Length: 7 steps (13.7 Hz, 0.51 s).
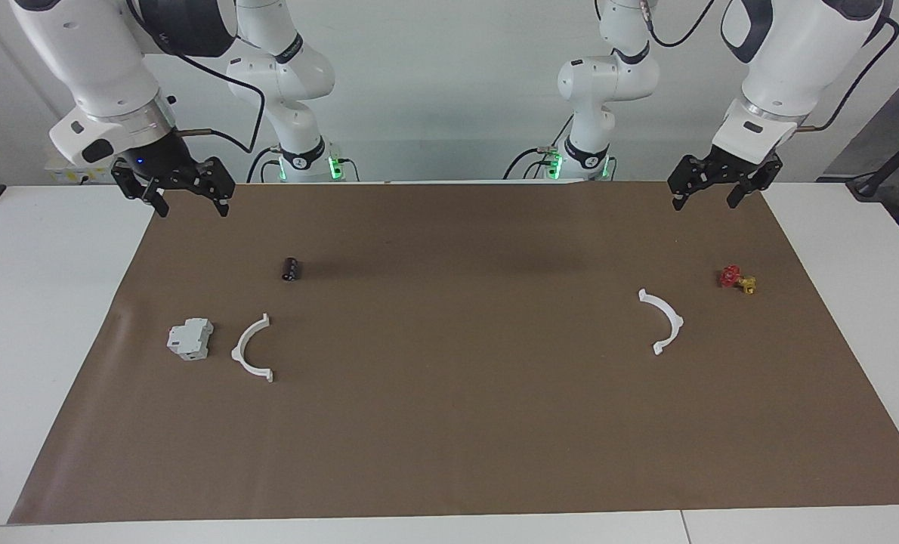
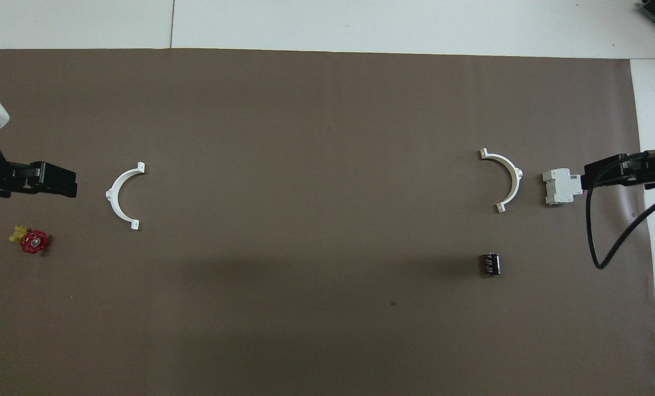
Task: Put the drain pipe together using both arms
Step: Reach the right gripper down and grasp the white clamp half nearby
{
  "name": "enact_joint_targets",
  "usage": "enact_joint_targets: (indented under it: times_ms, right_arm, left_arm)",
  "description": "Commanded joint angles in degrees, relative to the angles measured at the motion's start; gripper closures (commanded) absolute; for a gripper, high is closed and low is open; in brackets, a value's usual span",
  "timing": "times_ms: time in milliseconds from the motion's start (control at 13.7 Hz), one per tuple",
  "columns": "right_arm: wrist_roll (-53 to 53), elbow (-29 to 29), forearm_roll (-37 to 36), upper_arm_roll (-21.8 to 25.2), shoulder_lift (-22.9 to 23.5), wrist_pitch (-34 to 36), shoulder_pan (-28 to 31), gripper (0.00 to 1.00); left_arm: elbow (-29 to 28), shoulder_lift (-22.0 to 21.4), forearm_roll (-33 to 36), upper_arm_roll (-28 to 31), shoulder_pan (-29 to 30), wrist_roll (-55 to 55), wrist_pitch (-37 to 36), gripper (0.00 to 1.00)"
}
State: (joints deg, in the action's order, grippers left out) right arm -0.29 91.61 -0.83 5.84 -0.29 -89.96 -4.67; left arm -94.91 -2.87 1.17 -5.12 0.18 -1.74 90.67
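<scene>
The drain pipe lies as two separate white half-ring arcs on the brown mat. One arc is toward the right arm's end, beside a grey-white block. The other arc is toward the left arm's end. My right gripper hangs open over the mat's edge at its own end, holding nothing. My left gripper hangs open over the mat's edge at the other end, also holding nothing. Neither gripper touches an arc.
A grey-white boxy block sits close beside the arc at the right arm's end. A small black cylinder lies nearer to the robots than that arc. A red and yellow valve lies beside the other arc.
</scene>
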Motion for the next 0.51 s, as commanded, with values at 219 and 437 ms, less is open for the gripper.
enact_joint_targets:
  times_ms: [219,437]
  right_arm:
    - [-0.94,1.55,0.22,-0.30,-1.20,-0.48,0.63,0.00]
    - [-3.12,10.06,0.22,-0.39,-4.44,-8.73,0.80,0.00]
  left_arm:
    - [-2.03,-1.70,-0.91,-0.33,0.79,0.69,1.09,0.00]
    - [-2.03,-1.70,-0.91,-0.33,0.79,0.69,1.09,0.00]
